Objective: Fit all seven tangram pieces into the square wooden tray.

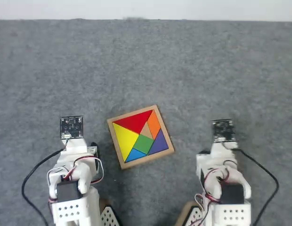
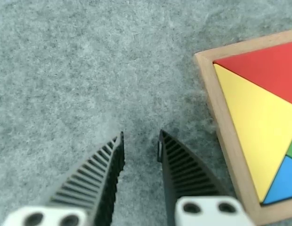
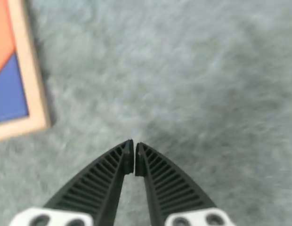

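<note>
1. High view places the square wooden tray (image 1: 149,158) on the grey, felt-like worktop (image 1: 183,61), between the left arm (image 1: 73,162) and the right arm (image 1: 223,165), a little nearer the left one.
2. Being square, the tray has no long axis. It sits turned off square to the worktop's far edge, and its farthest corner points away from the arms and leans toward the right arm's side.
3. All seven pieces lie flat inside the rim and fill it.
   - The red triangle (image 1: 134,121) has its long side along the far rim edge, and its apex points to the tray's middle.
   - The yellow triangle (image 1: 125,139) has its long side along the rim edge nearest the left jaws, with its apex also pointing to the middle.
   - The orange piece (image 1: 154,125) and the purple triangle (image 1: 158,142) line the rim edge toward the right jaws.
   - The small tan triangle (image 1: 146,130) and the green square (image 1: 144,143) sit in the middle.
   - The blue triangle (image 1: 135,154) lies against the near rim edge.
4. The left jaws stand narrowly apart, with a small gap between the tips. They hold nothing and are over bare worktop. The tray's rim (image 2: 227,127) is just beside them, on their right-arm side.
5. The right jaws have their tips closed together on nothing, over bare worktop. A corner of the tray (image 3: 32,75) lies ahead of them, toward the left arm's side.
</note>
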`<state>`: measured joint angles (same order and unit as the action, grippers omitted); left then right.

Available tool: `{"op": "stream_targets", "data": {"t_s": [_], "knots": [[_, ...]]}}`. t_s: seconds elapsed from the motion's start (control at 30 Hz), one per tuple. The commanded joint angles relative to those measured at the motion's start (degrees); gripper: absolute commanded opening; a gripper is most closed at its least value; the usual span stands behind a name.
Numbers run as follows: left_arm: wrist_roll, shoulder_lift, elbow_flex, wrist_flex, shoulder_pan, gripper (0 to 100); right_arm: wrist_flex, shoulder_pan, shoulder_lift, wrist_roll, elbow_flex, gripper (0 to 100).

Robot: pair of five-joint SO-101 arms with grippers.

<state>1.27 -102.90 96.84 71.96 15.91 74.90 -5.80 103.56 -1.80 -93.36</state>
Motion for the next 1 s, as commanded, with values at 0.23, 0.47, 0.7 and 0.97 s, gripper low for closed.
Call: {"op": "stream_targets", "data": {"t_s": [0.23, 0.47, 0.7, 0.97], "knots": [[-0.3, -0.8, -0.3, 0.1, 0.4, 11, -8.9, 7.7, 0.4, -1.0, -3.1, 0.6], [-0.3, -0.8, -0.3, 0.1, 0.4, 11, -6.4, 6.9, 0.4, -1.0, -3.1, 0.6], [-0.3, -0.8, -0.3, 0.1, 0.4, 11, -6.4, 7.2, 0.3, -1.0, -3.1, 0.6], [-0.3, -0.8, -0.3, 0.1, 0.4, 11, -6.4, 7.2, 0.3, -1.0, -3.1, 0.6]]}}
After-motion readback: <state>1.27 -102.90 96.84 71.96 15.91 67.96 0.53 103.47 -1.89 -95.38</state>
